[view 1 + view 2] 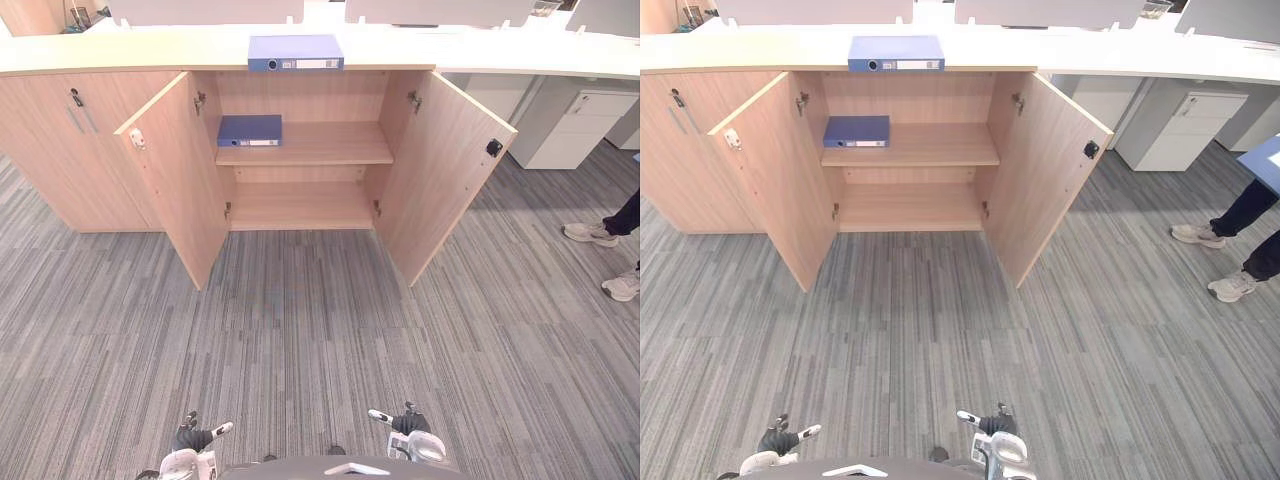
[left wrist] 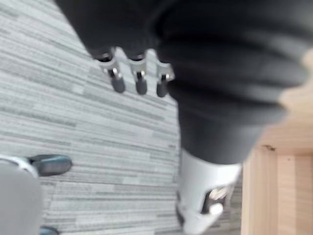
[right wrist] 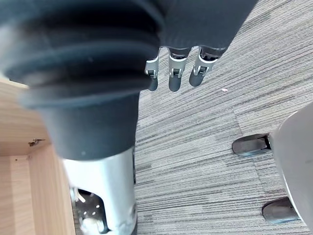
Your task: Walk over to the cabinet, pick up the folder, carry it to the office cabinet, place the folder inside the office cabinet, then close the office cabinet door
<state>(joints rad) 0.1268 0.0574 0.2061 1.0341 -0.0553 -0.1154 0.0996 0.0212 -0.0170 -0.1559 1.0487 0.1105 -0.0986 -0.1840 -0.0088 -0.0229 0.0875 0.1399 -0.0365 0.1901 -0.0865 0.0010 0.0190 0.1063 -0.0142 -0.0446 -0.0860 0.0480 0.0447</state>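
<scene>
Lying flat on the cabinet [image 1: 310,95] top, upper centre, is one blue folder [image 1: 295,52]. A second folder [image 1: 250,130] sits on the upper shelf [image 1: 330,148] between both open doors. Left hand [image 1: 192,438] and right hand [image 1: 410,425], cut off at the bottom edge, hang empty over carpet [image 1: 300,330], fingers [image 2: 140,83] loosely straight. A person's shoes [image 1: 590,232] show mid right, legs cropped.
</scene>
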